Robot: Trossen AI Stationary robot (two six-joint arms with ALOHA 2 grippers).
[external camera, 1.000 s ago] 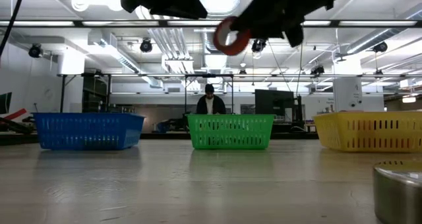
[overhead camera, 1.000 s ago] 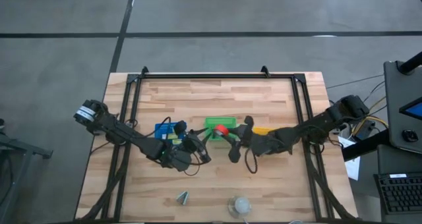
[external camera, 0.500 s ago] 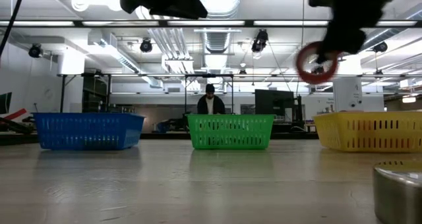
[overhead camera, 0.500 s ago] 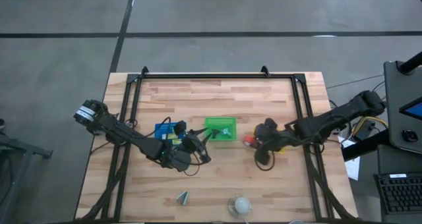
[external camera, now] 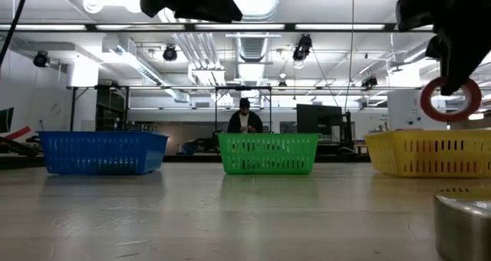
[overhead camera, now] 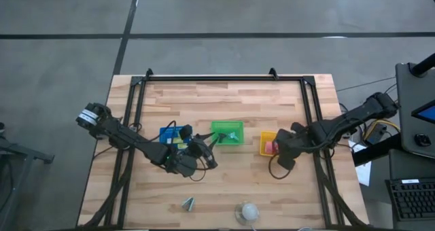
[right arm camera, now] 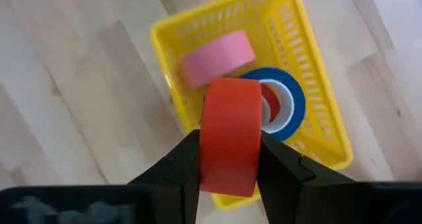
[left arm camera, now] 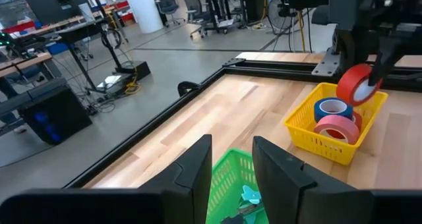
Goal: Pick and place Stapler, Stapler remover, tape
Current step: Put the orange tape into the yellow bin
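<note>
We see the red tape roll [right arm camera: 229,135] pinched edge-on across its width by the right gripper [right arm camera: 228,159], hanging directly above the yellow basket [right arm camera: 323,128], so the coming move looks like a straight drop. A pink roll [right arm camera: 217,56] and a blue roll [right arm camera: 280,99], smooth rings, already lie in that slotted plastic basket. The left gripper [left arm camera: 232,174] waits part-open and, as far as we can tell, empty over the green basket [overhead camera: 226,131].

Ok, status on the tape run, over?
Right gripper shut on red tape roll, above yellow mesh basket. Pink and blue rolls already inside. Left gripper waiting over green basket. Nothing blocking.
</note>
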